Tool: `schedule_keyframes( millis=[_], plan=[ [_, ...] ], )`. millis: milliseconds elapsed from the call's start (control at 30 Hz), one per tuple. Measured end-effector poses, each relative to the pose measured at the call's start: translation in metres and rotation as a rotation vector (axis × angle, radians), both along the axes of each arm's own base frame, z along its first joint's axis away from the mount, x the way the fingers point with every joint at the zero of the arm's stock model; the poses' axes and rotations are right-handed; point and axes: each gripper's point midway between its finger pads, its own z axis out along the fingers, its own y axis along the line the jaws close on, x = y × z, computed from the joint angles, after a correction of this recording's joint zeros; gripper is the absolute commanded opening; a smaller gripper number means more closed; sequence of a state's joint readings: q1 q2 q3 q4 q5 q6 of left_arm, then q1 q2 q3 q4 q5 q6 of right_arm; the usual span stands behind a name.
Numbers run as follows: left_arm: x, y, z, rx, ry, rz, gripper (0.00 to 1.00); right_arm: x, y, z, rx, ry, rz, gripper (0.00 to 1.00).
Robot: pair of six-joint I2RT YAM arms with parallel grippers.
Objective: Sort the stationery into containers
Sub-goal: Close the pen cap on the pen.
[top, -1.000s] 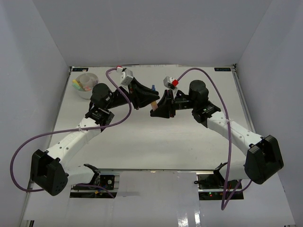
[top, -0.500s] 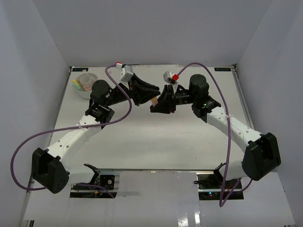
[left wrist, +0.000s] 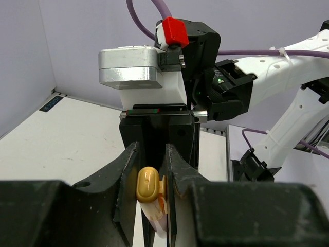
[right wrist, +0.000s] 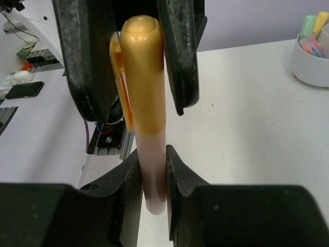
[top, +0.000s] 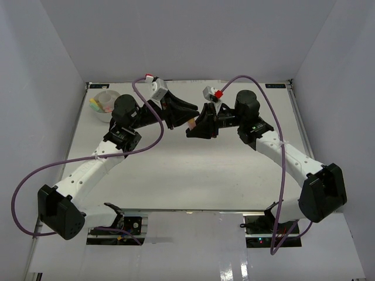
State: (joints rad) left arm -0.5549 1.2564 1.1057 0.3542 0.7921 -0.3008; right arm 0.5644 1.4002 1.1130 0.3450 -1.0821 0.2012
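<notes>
Left gripper (left wrist: 149,172): jaws pinch the gold cap of a pen (right wrist: 143,77). Right gripper (right wrist: 153,172): jaws pinch its pale pink barrel, just below the cap. The pen hangs in the air between both arms, above the desk (top: 193,170) and well apart from the white tub (top: 106,108) at far left, which holds markers (right wrist: 320,21).

Judgement: light, stiff, smooth plastic, likely slippery. The cap may pull off if the arms tug apart. The better hold is mid-barrel, clear of the side clip.
</notes>
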Motion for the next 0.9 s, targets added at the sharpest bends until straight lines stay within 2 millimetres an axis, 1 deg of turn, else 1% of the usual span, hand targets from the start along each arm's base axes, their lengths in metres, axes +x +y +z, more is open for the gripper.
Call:
schedule_keyframes(
  millis=[167, 267, 300, 367, 400, 467, 500, 567, 600, 700, 800, 900],
  plan=[
    [-0.004, -0.006, 0.004, 0.029, -0.015, -0.024, 0.00, -0.001, -0.004, 0.000, 0.026, -0.035, -0.009, 0.11],
    [-0.007, -0.010, 0.003, 0.054, -0.015, -0.054, 0.00, -0.003, -0.006, -0.003, 0.037, -0.042, -0.016, 0.18],
    [-0.008, -0.012, 0.002, 0.062, -0.012, -0.063, 0.00, -0.004, -0.007, -0.005, 0.040, -0.043, -0.019, 0.25],
    [-0.009, -0.014, -0.003, 0.080, -0.002, -0.081, 0.00, -0.005, -0.008, -0.009, 0.039, -0.036, -0.022, 0.34],
    [-0.011, -0.015, -0.008, 0.096, 0.009, -0.097, 0.00, -0.003, -0.008, -0.008, 0.046, -0.039, -0.035, 0.44],
    [-0.014, -0.020, -0.027, 0.139, 0.063, -0.128, 0.00, -0.003, -0.009, 0.000, 0.067, -0.064, -0.042, 0.55],
    [-0.013, -0.022, -0.033, 0.152, 0.077, -0.140, 0.00, -0.003, -0.009, 0.003, 0.075, -0.071, -0.052, 0.65],
    [-0.014, -0.024, -0.051, 0.185, 0.127, -0.156, 0.00, -0.002, -0.011, 0.010, 0.090, -0.089, -0.067, 0.71],
    [-0.015, -0.025, -0.057, 0.199, 0.145, -0.158, 0.00, -0.002, -0.011, 0.012, 0.096, -0.101, -0.070, 0.77],
    [-0.015, -0.023, -0.068, 0.223, 0.180, -0.148, 0.00, -0.002, -0.013, 0.015, 0.106, -0.128, -0.087, 0.83],
    [-0.009, -0.021, -0.069, 0.222, 0.179, -0.113, 0.00, -0.004, -0.016, 0.005, 0.093, -0.130, -0.101, 0.87],
    [-0.002, -0.015, -0.067, 0.210, 0.164, -0.059, 0.00, -0.005, -0.019, -0.026, 0.040, -0.083, -0.117, 0.90]
  ],
)
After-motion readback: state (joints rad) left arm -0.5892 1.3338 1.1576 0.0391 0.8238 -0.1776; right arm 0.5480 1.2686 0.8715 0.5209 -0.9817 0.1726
